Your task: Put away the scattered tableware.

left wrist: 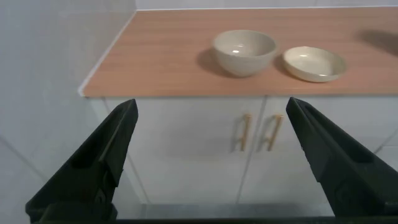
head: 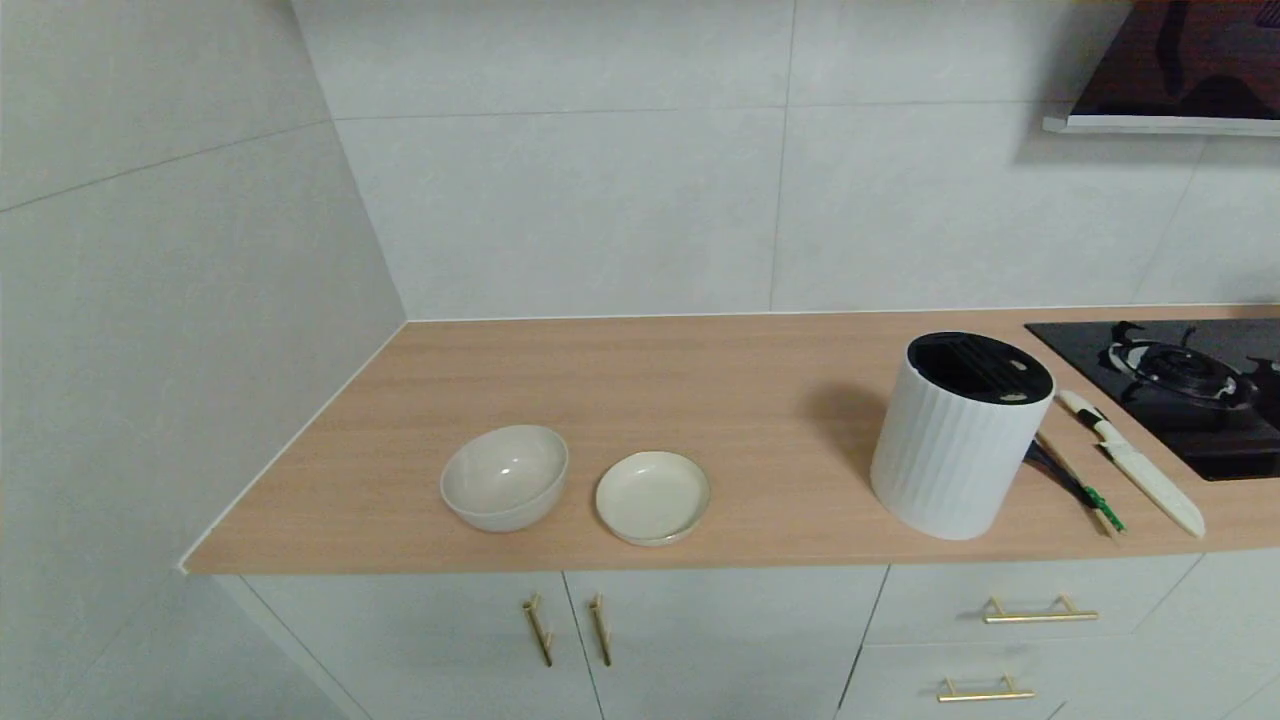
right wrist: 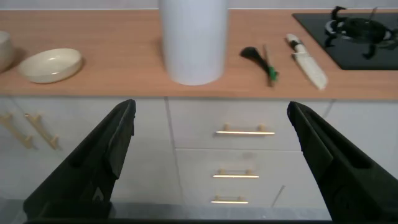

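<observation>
Above and beyond the left gripper point(left wrist: 210, 106), spread empty, sit the bowl point(left wrist: 244, 51) and dish point(left wrist: 314, 63); the right gripper point(right wrist: 210, 107), likewise spread, faces the holder point(right wrist: 193, 40). Approach stage, I judge: next, rise to the counter point(left wrist: 168, 50).

Dark utensil point(head: 1062, 476) partly behind white holder point(head: 958, 440); hob point(head: 1180, 385) edge-cropped.

Setting: home kitchen. Evid.: wood-look countertop point(head: 700, 380) w/ tiled wall point(head: 600, 200) behind, gas hob point(head: 1180, 385), range hood point(head: 1170, 70) above it. White cabinet doors point(left wrist: 205, 143) w/ brass handles point(left wrist: 270, 132) sit straight ahead betw. left gripper point(left wrist: 210, 104) jaws; drawers point(right wrist: 242, 149) betw. right gripper point(right wrist: 210, 104) jaws. Countertop edge just beyond both jaw pairs.
</observation>
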Controlling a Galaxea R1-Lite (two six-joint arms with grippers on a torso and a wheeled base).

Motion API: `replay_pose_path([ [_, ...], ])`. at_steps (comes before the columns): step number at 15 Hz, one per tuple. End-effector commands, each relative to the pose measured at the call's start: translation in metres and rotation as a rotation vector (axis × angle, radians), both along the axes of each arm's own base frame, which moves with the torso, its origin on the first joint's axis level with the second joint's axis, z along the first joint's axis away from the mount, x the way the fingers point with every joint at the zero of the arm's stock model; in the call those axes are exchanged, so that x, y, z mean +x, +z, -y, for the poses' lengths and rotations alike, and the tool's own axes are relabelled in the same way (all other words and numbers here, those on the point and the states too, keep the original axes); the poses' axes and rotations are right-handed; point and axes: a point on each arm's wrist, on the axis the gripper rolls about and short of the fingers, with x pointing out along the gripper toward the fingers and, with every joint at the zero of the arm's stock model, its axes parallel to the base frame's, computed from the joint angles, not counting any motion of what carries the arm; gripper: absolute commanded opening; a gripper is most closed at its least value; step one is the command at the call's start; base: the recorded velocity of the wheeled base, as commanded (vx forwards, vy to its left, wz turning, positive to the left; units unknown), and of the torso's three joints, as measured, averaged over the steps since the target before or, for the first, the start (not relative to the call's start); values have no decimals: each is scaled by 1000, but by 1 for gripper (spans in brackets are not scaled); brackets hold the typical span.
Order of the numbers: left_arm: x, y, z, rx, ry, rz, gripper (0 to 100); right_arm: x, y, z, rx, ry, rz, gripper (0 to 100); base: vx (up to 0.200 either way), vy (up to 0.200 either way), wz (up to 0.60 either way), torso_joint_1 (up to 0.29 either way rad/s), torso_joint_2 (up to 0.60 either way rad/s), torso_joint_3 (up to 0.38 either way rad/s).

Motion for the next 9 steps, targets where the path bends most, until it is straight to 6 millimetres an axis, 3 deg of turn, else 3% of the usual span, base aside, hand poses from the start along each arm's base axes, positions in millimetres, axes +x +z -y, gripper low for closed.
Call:
replay_pose_path([
  [1, 0, 0, 0, 0, 0, 0, 100, 0, 0, 0, 0, 1, -2, 100, 0, 200, 0, -2, 2, 2],
  [9, 0, 0, 0, 0, 0, 0, 100, 0, 0, 0, 0, 1, -2, 100, 0, 200, 0, 3, 3, 2],
])
